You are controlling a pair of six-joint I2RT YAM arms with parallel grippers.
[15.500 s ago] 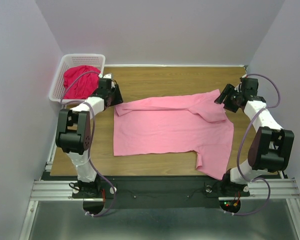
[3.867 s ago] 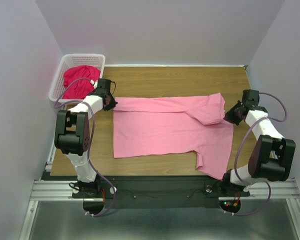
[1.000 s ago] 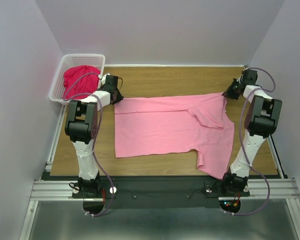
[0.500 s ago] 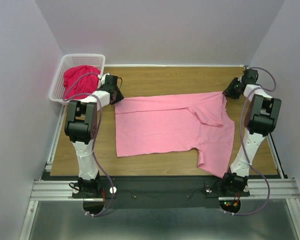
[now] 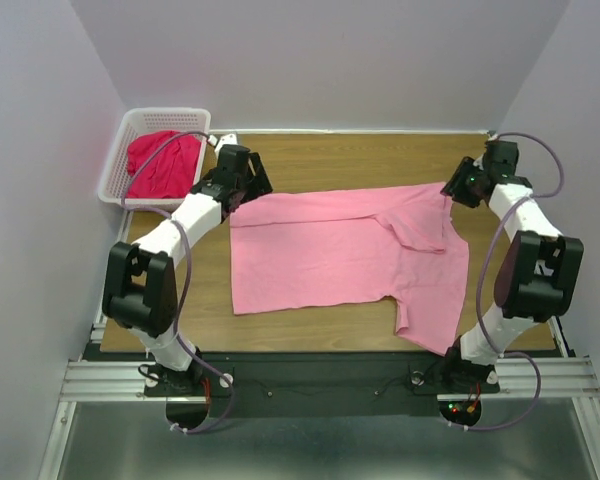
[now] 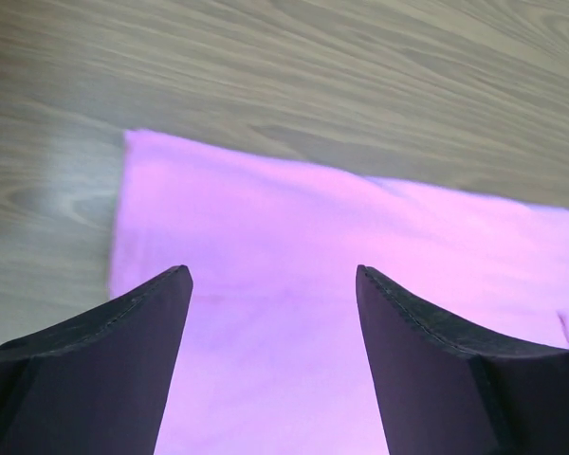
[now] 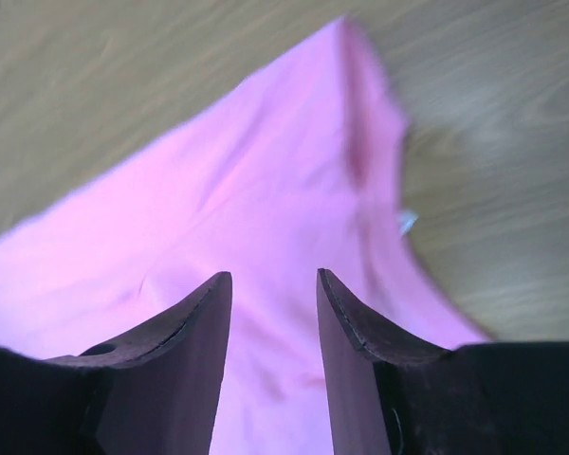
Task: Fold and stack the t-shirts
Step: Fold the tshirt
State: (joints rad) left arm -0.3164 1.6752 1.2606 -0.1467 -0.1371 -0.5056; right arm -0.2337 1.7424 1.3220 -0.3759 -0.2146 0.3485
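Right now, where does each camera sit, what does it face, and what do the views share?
Top: above and behind, looking down on table, pink t-shirt, left arm, right arm.
Left wrist: on left arm, facing shirt's corner past the open left gripper.
Right wrist: on right arm, facing shirt's edge past the right gripper.
Shared: pink t-shirt, table.

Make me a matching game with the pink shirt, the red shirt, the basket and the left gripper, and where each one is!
Things:
1. pink t-shirt
2. red t-shirt
3. white basket
4. left gripper

Places:
A. bunched up inside the basket
B. open, above a corner of the pink t-shirt
C. spread out on the wooden table
D. at the table's far left corner

Pairs: 1-C, 2-A, 3-D, 4-B
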